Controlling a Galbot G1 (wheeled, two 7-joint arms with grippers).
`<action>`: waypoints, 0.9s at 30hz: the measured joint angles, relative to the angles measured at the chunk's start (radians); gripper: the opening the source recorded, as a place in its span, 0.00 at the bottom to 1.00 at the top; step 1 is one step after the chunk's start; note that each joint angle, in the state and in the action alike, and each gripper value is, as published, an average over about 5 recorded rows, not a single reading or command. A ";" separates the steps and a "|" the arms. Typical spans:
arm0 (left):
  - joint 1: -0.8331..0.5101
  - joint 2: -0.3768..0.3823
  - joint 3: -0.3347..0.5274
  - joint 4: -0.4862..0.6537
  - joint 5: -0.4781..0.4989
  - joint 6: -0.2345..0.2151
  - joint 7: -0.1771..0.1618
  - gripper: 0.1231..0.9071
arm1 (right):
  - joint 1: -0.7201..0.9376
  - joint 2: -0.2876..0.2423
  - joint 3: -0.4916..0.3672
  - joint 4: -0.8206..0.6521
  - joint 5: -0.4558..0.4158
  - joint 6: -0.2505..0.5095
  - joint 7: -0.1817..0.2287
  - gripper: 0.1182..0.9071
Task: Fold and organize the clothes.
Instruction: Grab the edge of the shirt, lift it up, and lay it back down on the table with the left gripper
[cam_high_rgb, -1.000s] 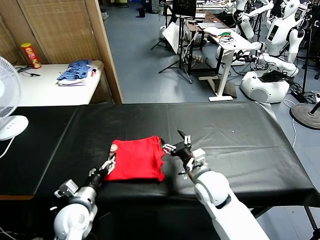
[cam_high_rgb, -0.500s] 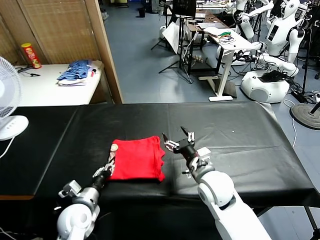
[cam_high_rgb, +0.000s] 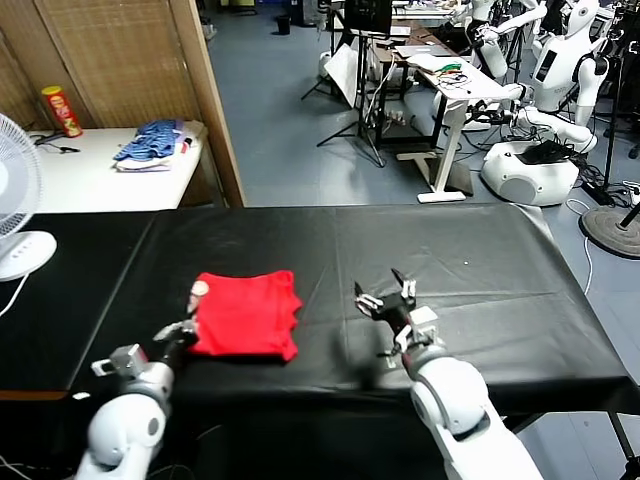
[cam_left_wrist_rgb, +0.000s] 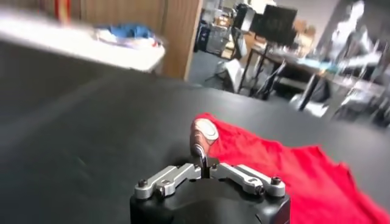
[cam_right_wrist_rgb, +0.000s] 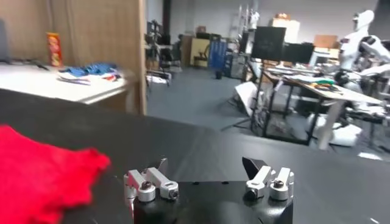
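Your left gripper (cam_high_rgb: 190, 325) is closed on the left edge of the red T-shirt (cam_high_rgb: 245, 315), pinching the fabric right where a small brown-and-white patch shows. From the head view you see only that the gripper sits at that edge; its own wrist view shows what the head camera cannot: the two fingers (cam_left_wrist_rgb: 201, 152) drawn together with a raised fold of cloth and the print patch caught between them.

Your right gripper (cam_high_rgb: 388, 300) stands well apart from the shirt, on the right, low over the black table cover (cam_high_rgb: 480, 260), with its jaws spread wide and nothing between them. The right wrist view confirms the gap between its fingertips and shows the shirt's ragged right edge off to one side, apart from the gripper.

You'll find the shirt folded into a rough rectangle, lying flat on the black cover toward the near edge, left of centre. Its long axis runs left to right across the table; the wavy, loose edge points toward your right gripper and the pinched edge toward your left arm.

On the white side table (cam_high_rgb: 100, 180) behind sit a blue-and-white cloth pile (cam_high_rgb: 152, 143) and a red can (cam_high_rgb: 62, 110); a white fan (cam_high_rgb: 15, 200) stands at far left.
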 joint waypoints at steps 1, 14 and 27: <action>0.005 0.028 -0.008 -0.003 0.027 -0.002 0.004 0.03 | -0.012 0.000 0.006 0.005 -0.003 0.000 0.000 0.86; 0.085 0.344 -0.150 -0.101 0.290 -0.027 -0.007 0.03 | -0.059 0.010 0.019 0.022 -0.009 -0.004 -0.001 0.86; 0.061 0.150 0.143 -0.203 0.314 -0.015 -0.045 0.03 | -0.104 0.009 0.042 0.044 -0.025 0.002 -0.029 0.86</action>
